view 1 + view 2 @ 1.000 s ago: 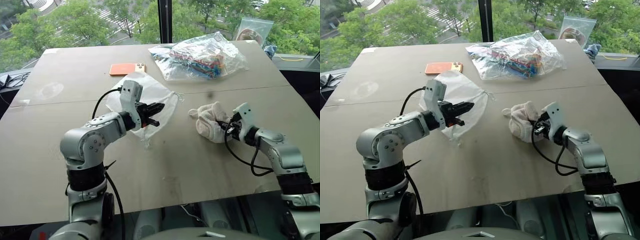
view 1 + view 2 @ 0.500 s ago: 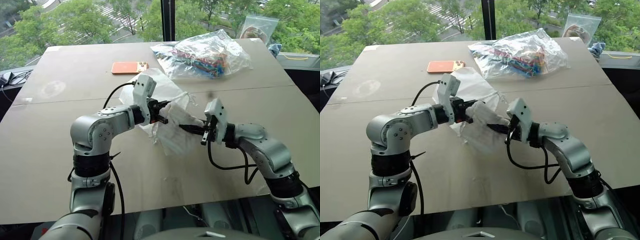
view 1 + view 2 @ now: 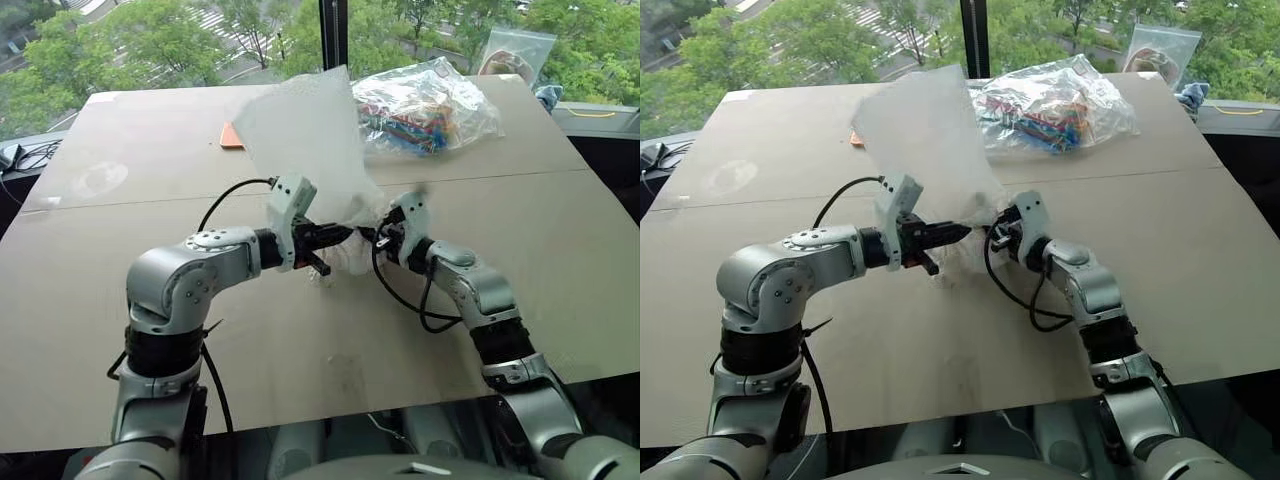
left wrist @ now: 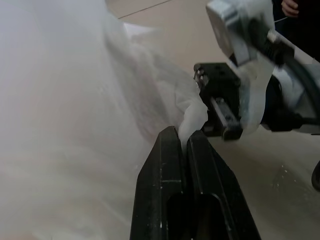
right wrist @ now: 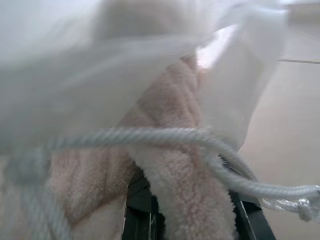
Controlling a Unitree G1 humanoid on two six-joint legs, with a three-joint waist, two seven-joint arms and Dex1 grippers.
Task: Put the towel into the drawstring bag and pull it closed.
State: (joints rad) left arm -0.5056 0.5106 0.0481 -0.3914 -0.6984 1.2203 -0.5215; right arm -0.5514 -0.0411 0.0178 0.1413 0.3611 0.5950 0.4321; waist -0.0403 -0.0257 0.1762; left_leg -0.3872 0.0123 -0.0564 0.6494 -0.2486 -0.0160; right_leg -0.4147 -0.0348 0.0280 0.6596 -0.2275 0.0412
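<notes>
The drawstring bag (image 3: 300, 130) is lifted off the table and billows upward, translucent white, above both grippers. My left gripper (image 3: 338, 235) is shut on the bag's mouth edge, and in the left wrist view thin fabric is pinched between its fingertips (image 4: 170, 137). Just to its right, my right gripper (image 3: 372, 238) is shut on the towel (image 5: 175, 185), a fluffy off-white cloth pressed against the bag's mouth. The bag's white cord (image 5: 150, 135) runs across the towel. How far the towel sits inside the bag is hidden by the fabric.
A clear plastic bag of colourful items (image 3: 425, 105) lies at the back of the table (image 3: 300, 380). An orange phone (image 3: 229, 137) peeks out behind the lifted bag. A small clear zip bag (image 3: 510, 55) leans at the far right edge. Cables (image 3: 25, 160) lie off the left edge.
My right gripper carried the towel left from its spot on the table to the bag's mouth. The bag now stands up in the air.
</notes>
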